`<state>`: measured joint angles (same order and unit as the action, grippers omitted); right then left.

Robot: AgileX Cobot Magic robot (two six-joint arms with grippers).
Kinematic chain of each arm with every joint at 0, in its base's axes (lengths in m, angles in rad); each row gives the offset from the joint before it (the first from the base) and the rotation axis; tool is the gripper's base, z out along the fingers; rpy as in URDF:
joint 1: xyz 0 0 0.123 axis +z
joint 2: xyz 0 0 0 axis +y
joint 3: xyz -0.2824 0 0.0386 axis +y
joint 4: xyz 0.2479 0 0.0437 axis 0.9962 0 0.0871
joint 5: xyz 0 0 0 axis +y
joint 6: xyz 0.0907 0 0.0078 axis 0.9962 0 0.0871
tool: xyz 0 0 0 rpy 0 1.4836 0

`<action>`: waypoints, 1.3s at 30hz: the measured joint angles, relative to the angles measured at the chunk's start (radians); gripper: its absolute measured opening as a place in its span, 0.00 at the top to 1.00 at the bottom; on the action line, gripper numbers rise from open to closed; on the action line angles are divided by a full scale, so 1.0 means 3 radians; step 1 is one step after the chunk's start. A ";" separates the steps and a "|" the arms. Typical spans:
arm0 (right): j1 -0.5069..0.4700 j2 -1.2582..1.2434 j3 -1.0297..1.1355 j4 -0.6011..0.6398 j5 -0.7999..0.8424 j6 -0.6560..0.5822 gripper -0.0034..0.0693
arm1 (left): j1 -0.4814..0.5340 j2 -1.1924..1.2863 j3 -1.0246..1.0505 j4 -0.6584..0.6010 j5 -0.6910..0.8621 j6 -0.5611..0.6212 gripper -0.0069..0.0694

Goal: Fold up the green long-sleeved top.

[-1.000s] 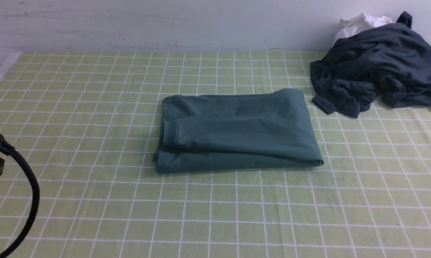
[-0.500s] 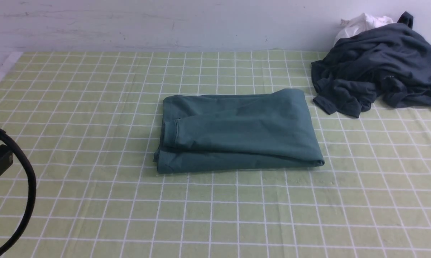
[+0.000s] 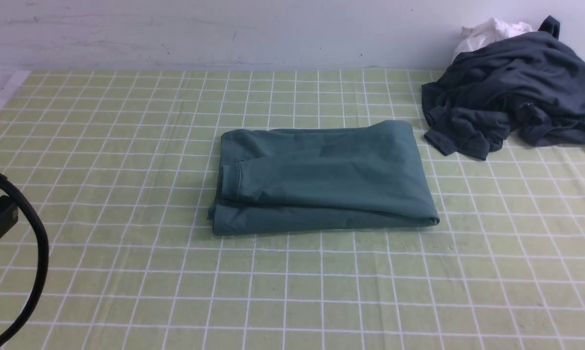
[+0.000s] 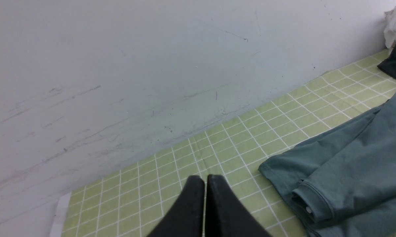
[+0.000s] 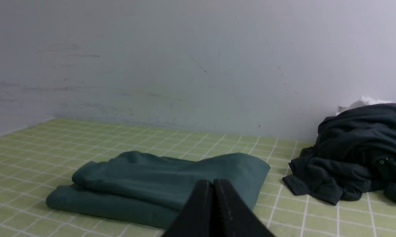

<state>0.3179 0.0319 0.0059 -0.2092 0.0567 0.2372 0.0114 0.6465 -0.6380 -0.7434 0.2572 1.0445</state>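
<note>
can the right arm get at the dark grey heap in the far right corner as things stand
Probably yes. The dark grey heap lies on the robot's right with bare checked cloth before it, and the folded green top sits apart, toward the middle. The right tool is shut, so it must open first.

Crumpled dark grey garment (image 3: 511, 92), white cloth (image 3: 487, 33) behind, green checked tablecloth (image 3: 127, 272)
</note>
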 joint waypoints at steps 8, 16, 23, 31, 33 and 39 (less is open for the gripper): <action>-0.0098 -0.0140 0.0074 0.0261 0.0098 -0.0028 0.96 | -0.0007 -0.0001 0.0000 0.0000 0.0000 -0.0003 0.91; -0.0802 -0.0140 0.0074 0.0814 0.0519 -0.0602 0.96 | -0.0007 -0.0004 0.0000 -0.0001 0.0000 -0.0003 0.91; -0.1105 -0.0140 0.0063 0.0946 0.1004 -0.0671 0.96 | -0.0007 -0.0004 0.0000 -0.0001 0.0000 -0.0003 0.91; -0.1105 -0.0140 0.0059 0.0954 0.1028 -0.0679 0.96 | -0.0007 -0.0004 0.0000 -0.0001 0.0000 -0.0003 0.91; -0.1105 -0.0140 0.0059 0.0954 0.1028 -0.0679 0.96 | -0.0007 -0.0004 0.0000 -0.0001 0.0000 -0.0003 0.91; -0.1105 -0.0140 0.0059 0.0955 0.1028 -0.0679 0.96 | -0.0007 -0.0004 0.0000 -0.0001 0.0000 -0.0003 0.91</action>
<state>-0.0136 -0.0101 0.0236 0.0773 0.3650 0.0335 0.0092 0.6454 -0.6380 -0.7437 0.2572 1.0435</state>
